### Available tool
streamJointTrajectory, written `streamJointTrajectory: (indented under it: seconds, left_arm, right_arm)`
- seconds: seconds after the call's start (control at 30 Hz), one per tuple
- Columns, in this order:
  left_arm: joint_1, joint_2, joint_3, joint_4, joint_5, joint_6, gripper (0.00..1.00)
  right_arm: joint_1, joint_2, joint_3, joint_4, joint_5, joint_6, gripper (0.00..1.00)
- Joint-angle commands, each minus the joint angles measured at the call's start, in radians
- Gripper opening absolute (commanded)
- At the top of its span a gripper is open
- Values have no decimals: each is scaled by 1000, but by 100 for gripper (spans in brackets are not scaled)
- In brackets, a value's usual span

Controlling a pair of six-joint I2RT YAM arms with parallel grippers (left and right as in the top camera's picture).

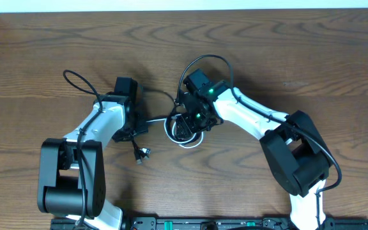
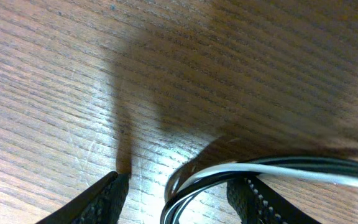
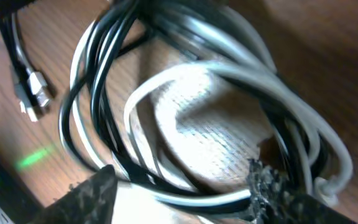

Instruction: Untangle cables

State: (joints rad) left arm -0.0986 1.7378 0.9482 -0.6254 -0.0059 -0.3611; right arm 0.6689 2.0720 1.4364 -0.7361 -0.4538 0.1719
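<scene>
The cables [image 1: 183, 135] lie in a small coiled tangle of thin black cords and one white cord at the table's middle. One black cord runs left to a plug end [image 1: 142, 153]. My left gripper [image 1: 138, 125] is open just left of the tangle. In the left wrist view a loop of the white and black cords [image 2: 194, 180] lies between its fingers [image 2: 182, 200], close to the right finger. My right gripper [image 1: 188, 125] is open right over the coil. In the right wrist view the white cord [image 3: 229, 71] and black cords [image 3: 98, 81] loop between its fingers [image 3: 182, 190].
Thicker black robot wires arch off the left arm [image 1: 75, 80] and the right arm [image 1: 204, 61]. A thin black cord [image 1: 161, 96] trails from the tangle toward the back left. A silver-tipped plug [image 3: 33, 93] lies left of the coil. The wooden table [image 1: 299, 51] spreads around.
</scene>
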Motion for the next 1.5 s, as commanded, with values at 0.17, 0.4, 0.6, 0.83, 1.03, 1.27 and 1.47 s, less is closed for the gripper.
streamJointTrajectory:
  seconds: [0.17,0.4,0.6,0.83,1.03,1.27,1.47]
  left_arm:
    - [3,-8,1,-2,-2,9,32]
    - [3,-8,1,-2,-2,9,32]
    - [3,-8,1,-2,-2,9,32]
    - [3,-8,1,-2,-2,9,33]
    - [3,-8,1,-2,-2,9,32]
    - [3,-8,1,-2,-2,9,33]
    - [3,-8,1,-2,-2,9,33]
  right_arm:
    - [55,-7,53,9,171,19,30]
    - [127,-4,51,31,397,193,13]
    - [189,26,45,64,490,220,15]
    - [189,94,45,92,517,224,24]
    - [169,120,45,97,530,224,23]
    - [169,122,44,85,530,225,31]
    - [167,124,34,59,530,224,98]
